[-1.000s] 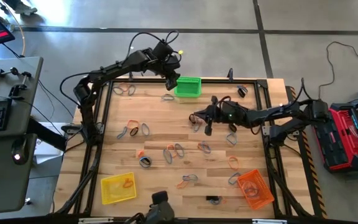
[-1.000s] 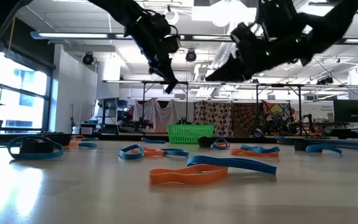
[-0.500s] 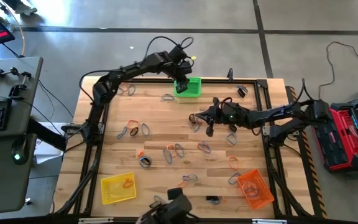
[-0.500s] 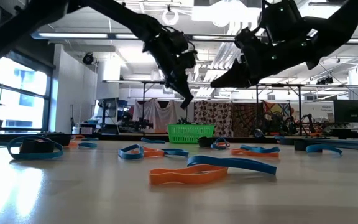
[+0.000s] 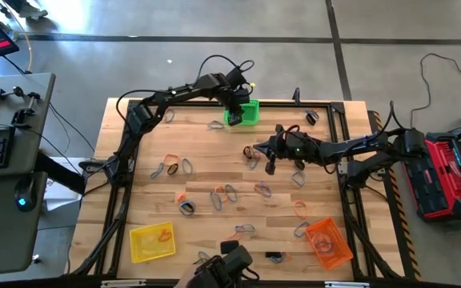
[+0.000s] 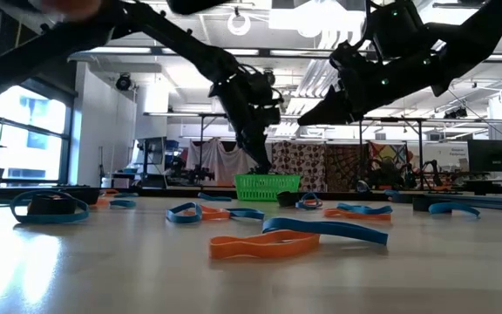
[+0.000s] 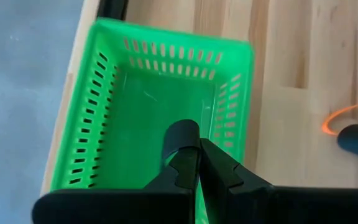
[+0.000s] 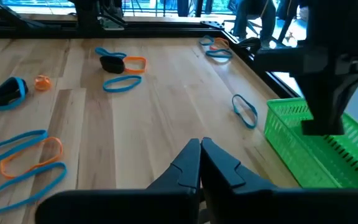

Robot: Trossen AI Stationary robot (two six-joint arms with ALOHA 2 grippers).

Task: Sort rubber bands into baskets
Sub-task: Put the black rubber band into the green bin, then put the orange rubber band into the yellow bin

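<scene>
We see three baskets on the wooden table [image 5: 214, 172]: the green basket [image 5: 244, 113] at the far edge, its long side lying along that edge, the yellow basket [image 5: 152, 242] at the near left corner, and the orange basket [image 5: 329, 242] near right, turned at a slant. Loose rubber bands [image 5: 222, 194] lie scattered between them; we cannot count them exactly. Our left gripper [image 7: 194, 163] hangs over the green basket, fingers pressed together. Our right gripper [image 8: 200, 163], also closed but empty, hovers mid-table.
</scene>
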